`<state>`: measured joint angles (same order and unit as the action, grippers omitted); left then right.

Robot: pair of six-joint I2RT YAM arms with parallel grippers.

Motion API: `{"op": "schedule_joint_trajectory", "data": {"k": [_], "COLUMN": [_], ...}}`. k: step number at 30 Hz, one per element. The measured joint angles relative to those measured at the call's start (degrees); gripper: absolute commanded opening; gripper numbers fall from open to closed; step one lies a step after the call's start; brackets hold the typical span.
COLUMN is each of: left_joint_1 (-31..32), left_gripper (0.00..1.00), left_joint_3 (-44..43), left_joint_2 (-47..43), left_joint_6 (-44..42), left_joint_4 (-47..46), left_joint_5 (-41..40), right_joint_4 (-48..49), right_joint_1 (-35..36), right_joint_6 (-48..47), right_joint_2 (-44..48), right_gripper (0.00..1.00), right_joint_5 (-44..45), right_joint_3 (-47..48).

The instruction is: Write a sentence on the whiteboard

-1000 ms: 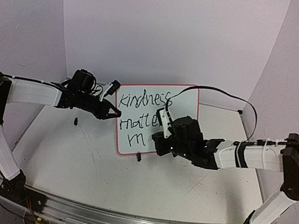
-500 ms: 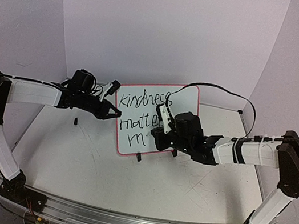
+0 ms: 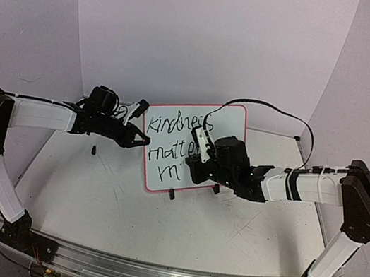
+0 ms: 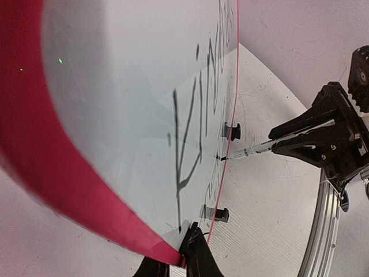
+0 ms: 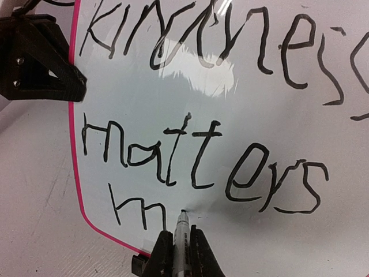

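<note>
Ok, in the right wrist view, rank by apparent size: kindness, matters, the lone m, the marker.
1. kindness
2. matters
3. lone m and marker: similar, and the marker sits nearer the camera, so unranked.

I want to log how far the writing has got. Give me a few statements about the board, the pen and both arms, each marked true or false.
1. The left jaws clamp the whiteboard at its left rim. True.
2. The third line already reads "much". False: only the letter "m" is there.
3. The right jaws hold a marker, its tip at the board just right of that letter. True.
4. The whiteboard lies flat on the table. False: it stands on its lower edge, on black clip feet.
5. The second line reads "matters". True.
</note>
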<state>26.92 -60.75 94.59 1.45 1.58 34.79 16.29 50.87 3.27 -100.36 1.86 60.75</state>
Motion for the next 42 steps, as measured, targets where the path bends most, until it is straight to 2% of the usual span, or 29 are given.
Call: {"op": "schedule_joint_trajectory", "data": {"k": [13,25,42], "left_joint_1": [0.0,0.0,0.0], "left_gripper": [0.0,0.0,0.0], "left_joint_3": [0.0,0.0,0.0], "left_joint_2": [0.0,0.0,0.0], "left_joint_6": [0.0,0.0,0.0], "left_joint_4": [0.0,0.0,0.0], "left_joint_5": [0.0,0.0,-0.1], "right_joint_4": [0.0,-0.4,-0.9], "right_joint_1": [0.0,0.3,0.7], "right_joint_6": [0.6,2.1,2.8], "right_joint_2": [-0.5,-0.5,-0.5], "right_gripper": [0.0,0.0,0.0], "right_joint_5": [-0.2,-0.6,3.4], "right_joint_3": [-0.2,-4.0,-3.2]}}
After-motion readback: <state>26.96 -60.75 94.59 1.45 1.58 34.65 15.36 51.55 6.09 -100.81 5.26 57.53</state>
